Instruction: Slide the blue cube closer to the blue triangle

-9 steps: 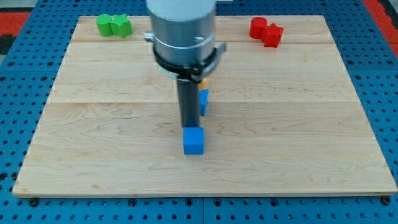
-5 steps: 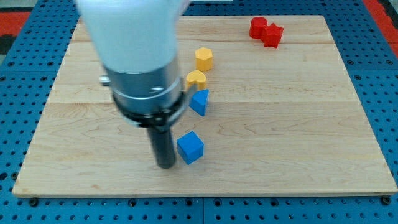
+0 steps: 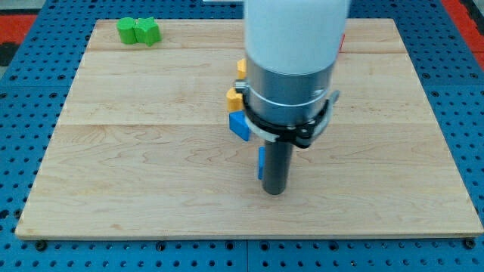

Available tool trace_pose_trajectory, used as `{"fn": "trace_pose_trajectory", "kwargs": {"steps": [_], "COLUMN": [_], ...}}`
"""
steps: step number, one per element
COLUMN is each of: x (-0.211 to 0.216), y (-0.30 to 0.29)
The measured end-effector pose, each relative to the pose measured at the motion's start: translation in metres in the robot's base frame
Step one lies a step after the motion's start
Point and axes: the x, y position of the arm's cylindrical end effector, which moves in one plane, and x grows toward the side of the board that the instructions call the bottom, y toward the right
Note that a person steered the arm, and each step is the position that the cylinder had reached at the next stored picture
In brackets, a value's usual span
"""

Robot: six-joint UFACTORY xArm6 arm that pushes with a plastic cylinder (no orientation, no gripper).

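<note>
Blue cube [image 3: 260,162] mostly hidden behind the rod, near the blue triangle [image 3: 240,125], at its 5 o'clock. My tip [image 3: 275,193] at the cube's 5 o'clock, probably there to push toward 11. No hand to open or close.

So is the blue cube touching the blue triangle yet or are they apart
Still apart. My tip and rod hide most of the blue cube; only a sliver shows, below the partly hidden blue triangle.
</note>
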Motion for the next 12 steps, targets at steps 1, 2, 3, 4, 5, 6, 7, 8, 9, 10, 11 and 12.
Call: {"fn": "trace_pose_trajectory", "kwargs": {"steps": [1,2,3,4,5,6,7,8,9,10,11,12], "x": [0.0,-0.019,-0.023,-0.022,0.0,0.021,-0.007,-0.045,-0.062,-0.055,-0.054,-0.053], "y": [0.009,0.017,0.002,-0.028,-0.004,0.049,0.083,0.051,0.021,-0.003,0.001,0.03]}}
